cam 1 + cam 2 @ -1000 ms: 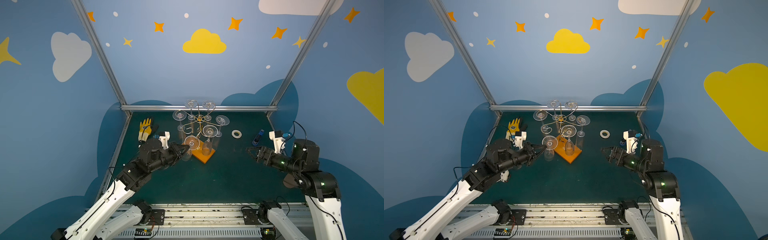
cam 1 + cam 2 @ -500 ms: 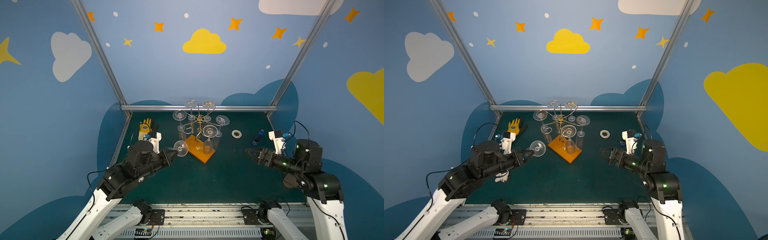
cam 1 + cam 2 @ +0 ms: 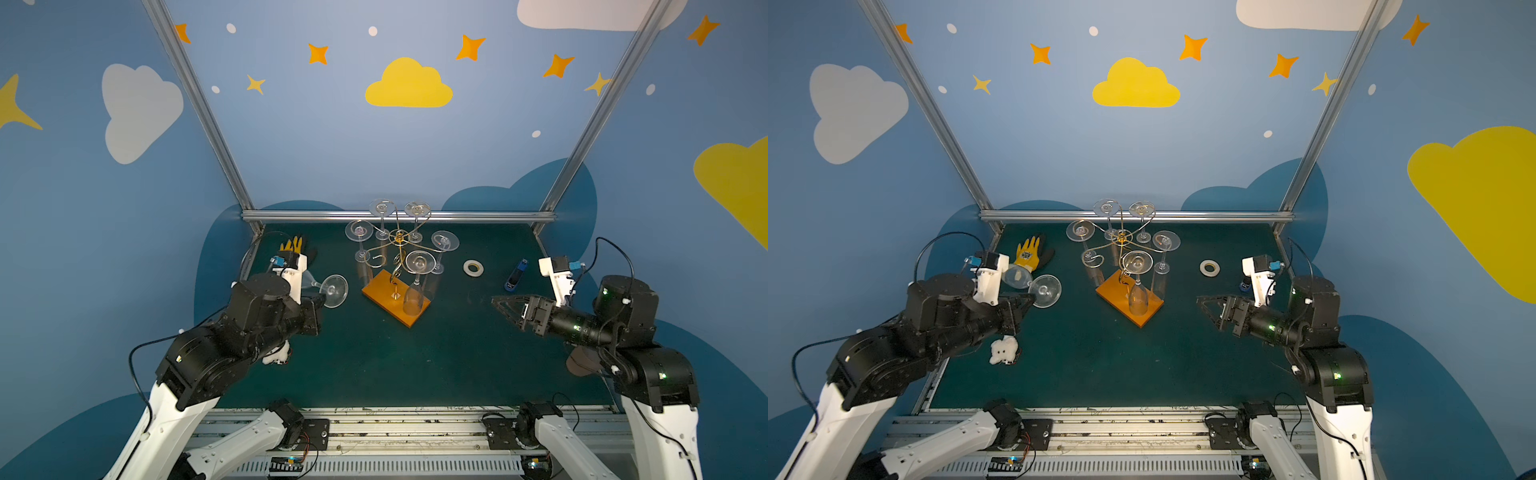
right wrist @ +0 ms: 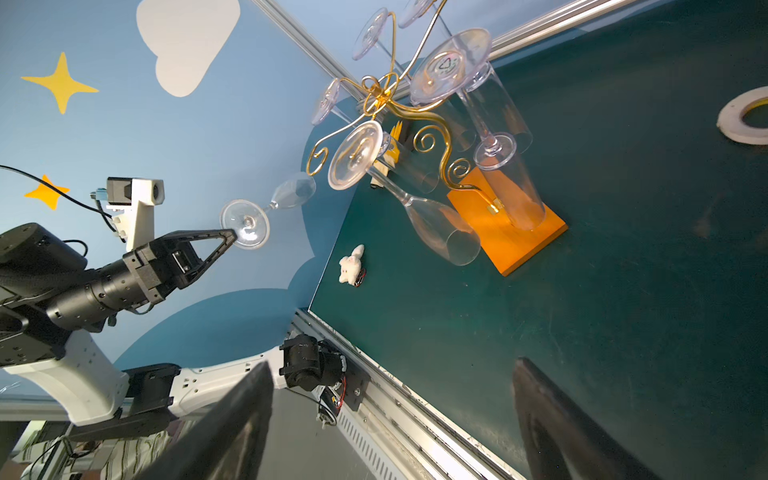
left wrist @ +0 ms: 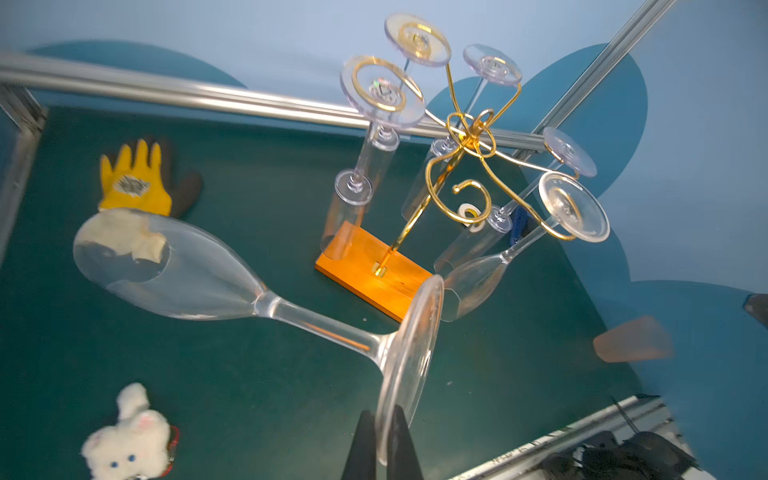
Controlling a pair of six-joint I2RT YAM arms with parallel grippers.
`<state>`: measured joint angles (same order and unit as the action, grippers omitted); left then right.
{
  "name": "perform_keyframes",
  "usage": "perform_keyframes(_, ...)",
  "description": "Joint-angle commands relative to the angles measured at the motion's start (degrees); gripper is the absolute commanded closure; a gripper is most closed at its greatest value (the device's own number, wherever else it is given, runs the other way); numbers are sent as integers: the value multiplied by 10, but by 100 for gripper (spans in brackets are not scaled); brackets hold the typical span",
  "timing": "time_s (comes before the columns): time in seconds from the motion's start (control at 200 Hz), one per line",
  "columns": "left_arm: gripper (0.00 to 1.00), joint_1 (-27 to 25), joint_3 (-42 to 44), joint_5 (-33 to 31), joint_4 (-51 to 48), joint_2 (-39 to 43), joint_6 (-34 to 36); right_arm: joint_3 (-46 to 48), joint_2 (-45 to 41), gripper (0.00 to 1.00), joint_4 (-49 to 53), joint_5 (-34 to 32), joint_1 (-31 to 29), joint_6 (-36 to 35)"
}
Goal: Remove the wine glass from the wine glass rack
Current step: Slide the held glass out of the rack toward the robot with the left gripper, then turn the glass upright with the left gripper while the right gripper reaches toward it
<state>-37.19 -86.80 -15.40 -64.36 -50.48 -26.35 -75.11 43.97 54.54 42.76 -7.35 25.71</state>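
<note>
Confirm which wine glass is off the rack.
The wine glass pinched by its foot in the left hand, sideways, clear of the wine glass rack; the other five hang bowl-down from it.

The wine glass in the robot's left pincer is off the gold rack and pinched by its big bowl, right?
Not by the bowl. The left pincer pinches the wine glass by the rim of its flat foot, off the gold rack. The left wrist view shows it.

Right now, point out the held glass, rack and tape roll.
wine glass (image 5: pixel 266 300), left wrist view, bowl-stem joint.
wine glass rack (image 3: pixel 384 293), in a top view, orange base.
tape roll (image 4: pixel 730 122), right wrist view, white rim.
</note>
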Motion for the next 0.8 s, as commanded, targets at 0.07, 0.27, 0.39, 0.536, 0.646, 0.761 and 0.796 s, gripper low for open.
perform_keyframes(0.07, 97, -1, -30, -63, 42, -14, 110, -27, 14, 12, -48, 44, -4, 17)
perform_keyframes(0.27, 97, -10, -33, -72, 113, -23, 193, -58, 35, 12, -73, 81, -9, 19)
perform_keyframes(0.39, 97, -34, -28, -88, 169, -24, 246, -60, 44, 12, -127, 115, -13, 51)
perform_keyframes(0.536, 97, -89, -5, -124, 257, -23, 336, -78, 65, 12, -168, 131, -19, 80)
perform_keyframes(0.646, 97, -143, 6, -158, 316, -35, 403, -105, 88, 12, -173, 133, -29, 82)
perform_keyframes(0.761, 97, -205, 43, -192, 416, -41, 490, -121, 109, 12, -197, 138, -46, 92)
perform_keyframes(0.796, 97, -222, 52, -200, 441, -45, 519, -125, 115, 12, -203, 138, -53, 93)
